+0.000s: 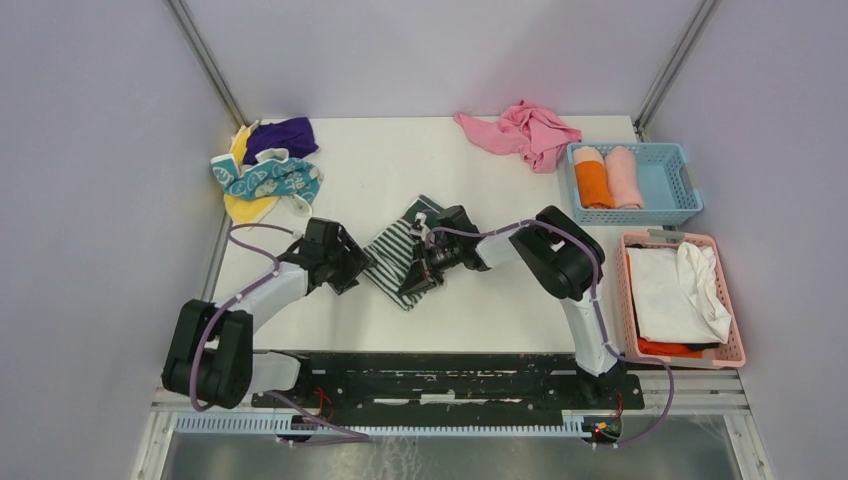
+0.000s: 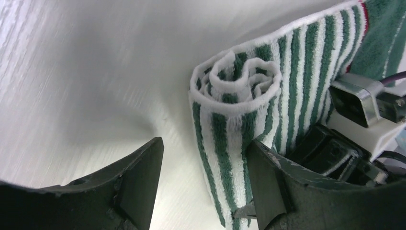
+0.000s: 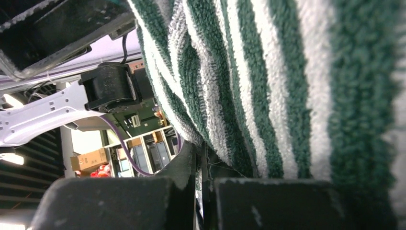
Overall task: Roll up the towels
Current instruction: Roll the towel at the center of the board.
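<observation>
Hovering at roll's open end, left gripper (image 2: 203, 155) had jaws apart, holding nothing. Striped towel (image 2: 239, 81) lay mid-table (image 1: 400, 160), partly rolled, roll axis pointing toward left jaws, spiral end facing them. Right gripper (image 3: 201, 163) was clenched tight against towel's far side; pinch on cloth unclear. Left arm nearer roll end.

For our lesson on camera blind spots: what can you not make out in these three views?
Top view: part of the striped towel, hidden under the right gripper.
Right wrist view: how far it is rolled; close stripes fill the right half of the frame.
Top view: most of the yellow towel, under the teal towel.
Top view: the pink basket's lower contents, under white fabric.
</observation>
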`<state>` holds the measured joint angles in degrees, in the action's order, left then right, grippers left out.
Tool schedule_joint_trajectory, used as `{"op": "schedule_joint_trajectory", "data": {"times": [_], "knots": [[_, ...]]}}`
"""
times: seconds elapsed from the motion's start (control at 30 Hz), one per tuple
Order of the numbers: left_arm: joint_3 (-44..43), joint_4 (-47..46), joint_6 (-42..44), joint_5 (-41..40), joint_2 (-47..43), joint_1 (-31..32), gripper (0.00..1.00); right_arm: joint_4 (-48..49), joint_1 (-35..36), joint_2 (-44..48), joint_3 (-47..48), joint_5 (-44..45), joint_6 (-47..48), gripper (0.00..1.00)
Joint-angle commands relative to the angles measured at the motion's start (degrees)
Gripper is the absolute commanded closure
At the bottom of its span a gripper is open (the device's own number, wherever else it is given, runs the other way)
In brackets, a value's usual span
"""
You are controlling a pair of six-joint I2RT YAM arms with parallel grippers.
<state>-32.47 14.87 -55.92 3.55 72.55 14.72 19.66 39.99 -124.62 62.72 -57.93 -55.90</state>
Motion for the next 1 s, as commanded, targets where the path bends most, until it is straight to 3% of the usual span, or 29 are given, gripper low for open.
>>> {"op": "schedule_joint_trajectory", "data": {"times": [0.0,0.3,0.47,0.63,0.97], "knots": [[-2.99,-4.51,4.73,-2.25,5.26,-0.13,0.30,-11.91,-0.28,0.88,2.46,4.61,10.48,0.98],[-1.32,-6.64,5.82,-1.57,12.78,-0.04,0.34,-34.34,3.57,14.99,5.26,24.05,33.03,0.57],[-1.19,-6.74,6.25,-1.04,13.84,-0.04,0.35,-37.40,11.79,23.69,4.94,47.50,43.18,0.46],[-1.12,-6.78,6.18,-0.59,13.85,0.01,0.35,-34.73,21.13,25.37,4.20,68.56,51.67,0.37],[-0.51,-7.47,5.66,0.26,13.78,-0.04,0.35,-27.78,29.09,16.26,6.62,85.26,59.63,0.35]]}}
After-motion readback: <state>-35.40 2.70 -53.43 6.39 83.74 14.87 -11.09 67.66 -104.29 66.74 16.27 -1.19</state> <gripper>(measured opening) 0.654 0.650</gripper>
